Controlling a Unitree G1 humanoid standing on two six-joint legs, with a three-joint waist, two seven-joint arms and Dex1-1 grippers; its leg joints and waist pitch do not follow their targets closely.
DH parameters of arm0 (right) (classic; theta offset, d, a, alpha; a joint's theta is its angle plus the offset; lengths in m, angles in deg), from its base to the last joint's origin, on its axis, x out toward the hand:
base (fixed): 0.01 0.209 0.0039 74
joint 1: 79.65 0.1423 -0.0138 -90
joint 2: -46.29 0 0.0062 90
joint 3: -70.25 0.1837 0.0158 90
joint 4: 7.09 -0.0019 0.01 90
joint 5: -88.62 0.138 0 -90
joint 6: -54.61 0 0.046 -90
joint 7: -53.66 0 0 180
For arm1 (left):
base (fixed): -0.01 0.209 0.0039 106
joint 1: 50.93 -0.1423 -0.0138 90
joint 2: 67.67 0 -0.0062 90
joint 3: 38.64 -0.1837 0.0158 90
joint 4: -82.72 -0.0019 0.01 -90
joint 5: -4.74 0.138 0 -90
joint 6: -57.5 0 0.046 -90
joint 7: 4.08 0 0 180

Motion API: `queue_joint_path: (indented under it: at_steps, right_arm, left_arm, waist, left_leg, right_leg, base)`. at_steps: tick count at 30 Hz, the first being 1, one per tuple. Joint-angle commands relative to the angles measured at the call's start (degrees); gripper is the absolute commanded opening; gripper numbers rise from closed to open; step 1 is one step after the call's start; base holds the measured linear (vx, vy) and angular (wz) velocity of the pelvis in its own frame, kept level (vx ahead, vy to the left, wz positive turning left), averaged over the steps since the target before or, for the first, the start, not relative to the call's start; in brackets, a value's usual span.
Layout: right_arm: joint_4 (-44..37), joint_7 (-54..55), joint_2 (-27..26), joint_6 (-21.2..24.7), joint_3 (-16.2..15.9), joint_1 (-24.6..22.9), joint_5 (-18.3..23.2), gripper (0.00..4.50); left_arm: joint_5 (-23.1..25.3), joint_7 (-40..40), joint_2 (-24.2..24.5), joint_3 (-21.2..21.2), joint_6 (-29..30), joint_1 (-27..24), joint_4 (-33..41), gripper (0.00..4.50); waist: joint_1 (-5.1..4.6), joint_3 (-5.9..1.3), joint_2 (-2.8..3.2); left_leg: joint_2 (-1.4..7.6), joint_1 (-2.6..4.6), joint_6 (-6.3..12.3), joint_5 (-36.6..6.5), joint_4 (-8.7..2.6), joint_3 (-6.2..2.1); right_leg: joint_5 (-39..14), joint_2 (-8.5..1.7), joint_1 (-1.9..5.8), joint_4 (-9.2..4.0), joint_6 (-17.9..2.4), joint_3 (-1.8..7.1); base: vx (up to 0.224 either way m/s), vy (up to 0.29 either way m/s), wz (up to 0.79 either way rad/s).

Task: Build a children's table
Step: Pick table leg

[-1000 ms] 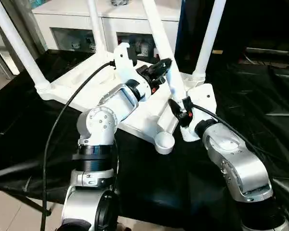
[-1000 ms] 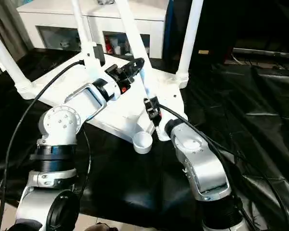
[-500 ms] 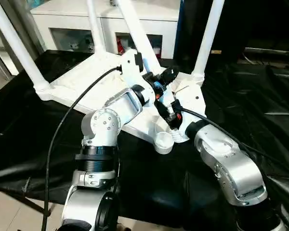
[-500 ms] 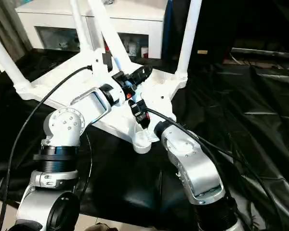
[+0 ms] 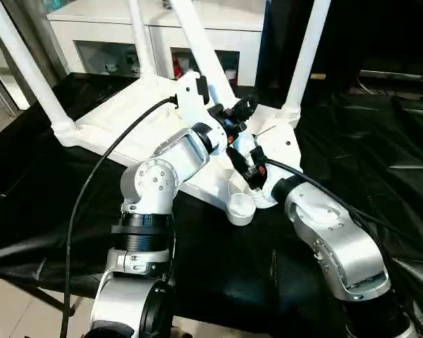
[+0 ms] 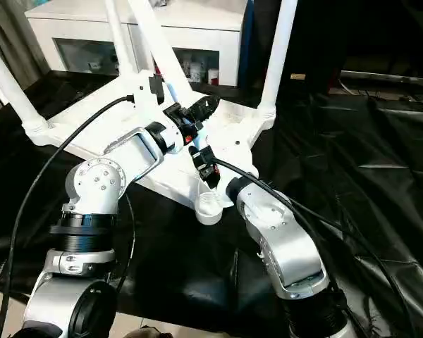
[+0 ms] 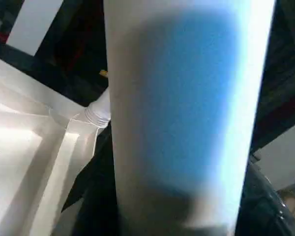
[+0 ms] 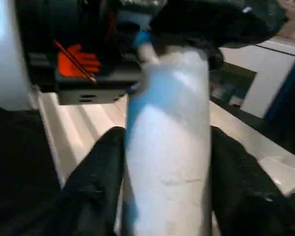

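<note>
**Both end effectors clamp the last loose leg above its empty socket**

The children's table (image 5: 127, 123) lies upside down on the black-draped tabletop (image 5: 381, 141), ribbed underside up, just beyond and below both end effectors. That pose puts the round corner sockets within reach from above. Three white tubular legs already stand in the far and side corners, rising out of the top of the head views. The near corner socket (image 5: 241, 208) is empty and sits just below the right end effector.

The fourth leg (image 6: 151, 35) slants up and away over the underside, its lower end not yet in the socket. The left end effector (image 5: 240, 113) holds it higher up, the right end effector (image 5: 245, 165) grips it close beneath; each is closed around the tube at about half its span. In the wrist views, the black fingers (image 8: 96, 167) flank the tube on both sides. Two stacked grips probably steady the long leg for steering its threaded end towards the socket.

The table is plain white plastic, smooth-legged, with ridged collars at each seated leg.
</note>
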Motion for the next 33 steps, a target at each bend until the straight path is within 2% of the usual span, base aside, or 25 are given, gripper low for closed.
queue_joint_path:
  at_steps: [1,2,3,6,7,8,9,10,11,12,13,16,18,20,28,29,33]
  right_arm:
    - [-0.9,-2.1,-0.4,0.2,1.5,0.7,3.0,2.82]
    - [-1.1,-2.8,-0.2,0.7,1.9,0.8,3.8,2.95]
    - [-2.1,-6.8,1.3,3.6,4.3,1.0,8.2,3.00]
    - [-3.5,-12.2,4.3,7.1,6.8,1.2,13.2,3.03]
    - [-4.0,-14.3,5.7,7.7,7.7,1.2,14.7,3.03]
    - [-4.2,-16.2,7.0,8.9,9.1,1.3,16.7,3.03]
    - [-4.5,-20.3,9.5,11.9,12.3,1.5,21.6,3.03]
    - [-4.5,-21.4,10.2,12.7,13.1,1.6,22.9,3.03]
    - [-4.5,-21.5,10.3,12.8,13.2,1.6,23.1,3.03]
    - [-4.2,-23.1,11.4,14.6,14.4,1.7,25.2,3.03]
    - [-3.9,-24.5,12.3,15.4,15.1,1.7,26.4,3.03]
    - [-2.8,-26.5,14.4,18.0,15.7,2.1,28.4,3.03]
    - [-1.4,-27.6,15.1,20.0,16.5,2.5,30.6,3.03]
    - [-1.0,-27.7,15.1,20.7,16.7,2.8,31.5,3.03]
    - [-1.8,-30.0,17.7,23.3,14.0,1.8,32.6,3.03]
    - [-2.0,-30.3,18.1,23.4,13.6,1.5,32.5,2.75]
    - [-2.3,-31.0,19.7,23.9,12.7,1.1,32.8,2.50]
  left_arm:
    - [0.3,1.9,0.4,-1.1,0.0,-0.2,1.0,1.85]
    - [0.3,2.6,0.7,-1.4,0.0,-0.1,1.0,1.85]
    - [0.5,6.2,2.8,-2.9,0.3,-0.1,1.5,1.85]
    - [0.3,10.4,5.1,-4.7,1.4,-0.1,2.1,1.85]
    - [-0.2,12.5,6.1,-5.5,2.0,-0.1,2.4,1.85]
    - [-0.7,15.0,7.3,-6.3,2.8,-0.1,2.9,1.85]
    - [-2.1,20.3,9.6,-7.7,4.6,-0.2,4.0,1.85]
    - [-2.6,21.8,10.2,-8.0,5.2,-0.2,4.3,1.85]
    - [-2.7,22.0,10.3,-8.1,5.2,-0.2,4.4,1.85]
    - [-3.3,24.7,11.6,-9.0,6.1,-0.4,5.3,1.85]
    - [-4.1,26.8,12.5,-9.6,6.8,-0.6,6.1,1.85]
    - [-5.8,30.8,14.2,-10.4,8.2,-0.7,7.4,1.85]
    - [-7.1,34.0,15.3,-11.0,9.4,-0.8,8.5,1.85]
    - [-7.6,35.0,15.6,-11.1,9.9,-0.9,9.0,1.85]
    - [-8.4,36.3,16.1,-10.0,9.8,-0.7,8.8,1.84]
    - [-8.5,36.5,16.2,-9.8,9.8,-0.7,8.6,1.84]
    - [-9.0,37.1,16.3,-8.7,10.0,-0.2,8.2,1.84]
  waist:
    - [0.03,-4.11,-0.87]
    - [0.06,-4.14,-0.83]
    - [0.11,-4.15,-0.86]
    - [0.23,-4.20,-0.85]
    - [0.38,-4.21,-0.79]
    - [0.41,-4.28,-0.99]
    - [0.47,-4.24,-1.18]
    - [0.73,-4.34,-0.90]
    - [0.69,-4.29,-0.86]
    - [0.69,-4.29,-0.86]
    - [0.60,-4.24,-1.32]
    - [0.71,-4.16,-1.18]
    - [0.58,-3.99,-1.39]
    - [0.65,-4.03,-1.37]
    - [1.05,-4.07,-1.52]
    - [1.20,-4.10,-1.56]
    - [1.76,-4.21,-1.60]
  left_leg:
    - [5.54,1.38,1.40,-7.8,-4.06,-3.17]
    - [5.56,1.39,1.37,-7.8,-4.05,-3.18]
    - [5.54,1.40,1.59,-7.7,-4.04,-3.18]
    - [5.64,1.41,2.10,-7.1,-4.03,-3.22]
    - [5.68,1.36,2.34,-6.0,-3.90,-3.13]
    - [5.58,1.34,2.48,-5.9,-3.82,-3.06]
    - [5.59,1.45,2.81,-5.9,-3.86,-3.04]
    - [5.71,1.39,2.97,-5.2,-3.71,-3.03]
    - [5.67,1.38,2.94,-4.9,-3.64,-2.97]
    - [5.67,1.38,2.94,-4.9,-3.64,-2.97]
    - [5.55,1.38,3.10,-5.2,-3.65,-2.88]
    - [5.54,1.32,2.86,-5.3,-3.63,-2.95]
    - [5.39,1.39,2.01,-6.6,-3.66,-2.84]
    - [5.43,1.50,1.80,-6.7,-3.68,-2.88]
    - [5.38,1.56,1.05,-6.8,-3.73,-2.85]
    - [5.32,1.45,1.14,-6.6,-3.71,-2.82]
    - [5.39,1.43,1.46,-5.7,-3.65,-2.85]
  right_leg:
    - [-12.8,-6.77,2.69,-3.67,-6.0,4.30]
    - [-12.7,-6.78,2.68,-3.63,-6.1,4.29]
    - [-12.5,-6.77,2.73,-3.60,-6.0,4.32]
    - [-11.9,-6.63,2.84,-3.39,-5.7,4.30]
    - [-10.9,-6.72,2.75,-3.24,-6.2,4.34]
    - [-10.9,-6.78,2.86,-3.19,-6.5,4.31]
    - [-11.3,-6.90,2.95,-3.27,-6.6,4.37]
    - [-11.3,-6.98,2.97,-2.98,-7.0,4.40]
    - [-11.4,-6.87,2.78,-3.09,-7.5,4.26]
    - [-11.4,-6.87,2.78,-3.09,-7.5,4.26]
    - [-12.5,-6.93,2.89,-3.23,-7.8,4.22]
    - [-14.7,-6.94,2.88,-3.30,-7.5,4.15]
    - [-18.2,-6.98,2.74,-3.79,-6.8,4.14]
    - [-18.9,-6.94,2.68,-3.85,-6.5,4.12]
    - [-19.7,-6.85,2.56,-4.00,-5.1,4.12]
    - [-19.7,-6.96,2.61,-4.01,-5.1,4.14]
    - [-18.7,-6.91,2.61,-3.83,-5.0,4.14]
  base:
    - [0.000,0.000,0.00]
    - [0.000,0.000,0.00]
    - [0.000,0.000,0.00]
    - [0.000,0.000,0.00]
    - [0.000,0.000,0.00]
    - [0.000,0.000,0.00]
    - [0.000,0.000,0.00]
    - [0.000,0.000,0.00]
    - [0.000,0.000,0.00]
    - [0.000,0.000,0.00]
    - [0.000,0.000,0.00]
    - [0.000,0.000,0.00]
    - [0.000,0.000,0.00]
    - [0.000,0.000,0.00]
    - [0.000,0.000,0.00]
    - [0.000,0.000,0.00]
    - [0.000,0.000,0.00]
